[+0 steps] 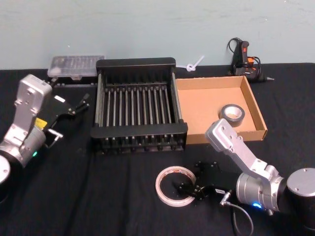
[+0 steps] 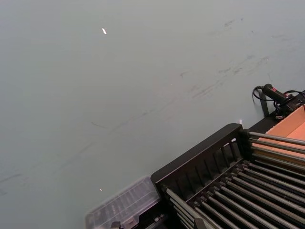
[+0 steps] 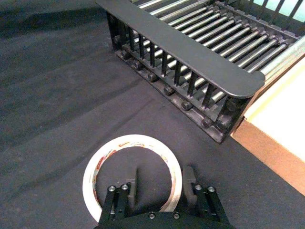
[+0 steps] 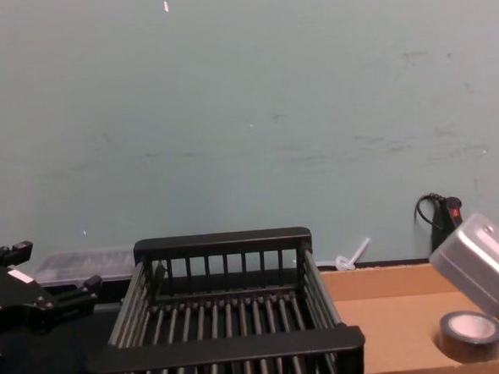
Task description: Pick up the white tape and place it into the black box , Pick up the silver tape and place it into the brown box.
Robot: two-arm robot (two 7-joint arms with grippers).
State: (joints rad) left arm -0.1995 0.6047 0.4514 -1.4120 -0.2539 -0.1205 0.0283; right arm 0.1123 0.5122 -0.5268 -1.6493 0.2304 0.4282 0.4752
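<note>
Head view: right gripper [image 1: 189, 188] spread open astride the white tape's [image 1: 174, 186] rim, just before the crate [image 1: 139, 104]; silver tape [image 1: 232, 114] already boxed. Next, I judge: close, lift. Left gripper [image 1: 78, 105] idles open beside the crate.

A pale blue-green wall [image 4: 245, 111] rises behind the bench [image 1: 59, 196], scuffed with faint dark streaks and a few small light flecks. The bench is covered by a black cloth, creased in shallow folds, and it meets the wall along its far edge.
</note>
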